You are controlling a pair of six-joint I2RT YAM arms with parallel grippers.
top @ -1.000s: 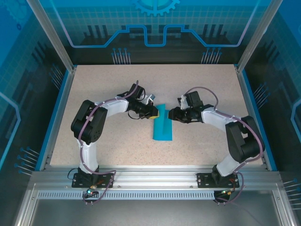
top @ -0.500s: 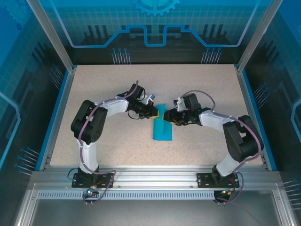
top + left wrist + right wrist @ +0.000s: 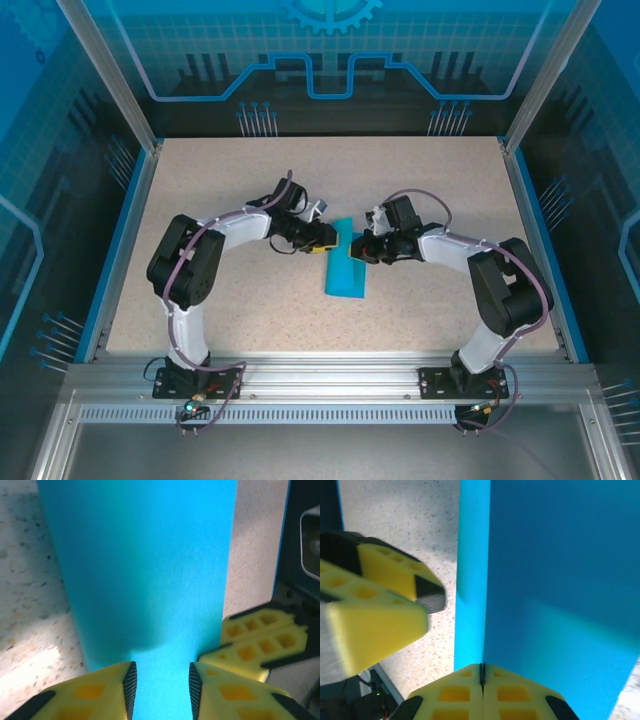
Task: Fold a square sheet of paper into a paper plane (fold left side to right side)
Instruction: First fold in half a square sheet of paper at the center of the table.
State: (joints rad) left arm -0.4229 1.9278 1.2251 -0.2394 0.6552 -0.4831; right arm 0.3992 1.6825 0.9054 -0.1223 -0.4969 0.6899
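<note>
Bright-blue sheet of paper point(image 3: 347, 272), folded to a narrow strip, at the middle of the table point(image 3: 230, 180) — far end between the two grippers. Left gripper point(image 3: 161, 682) released, fingers apart, with the paper in the gap. Right gripper point(image 3: 481, 672) clenched on a raised paper layer — pads pressed together.
</note>
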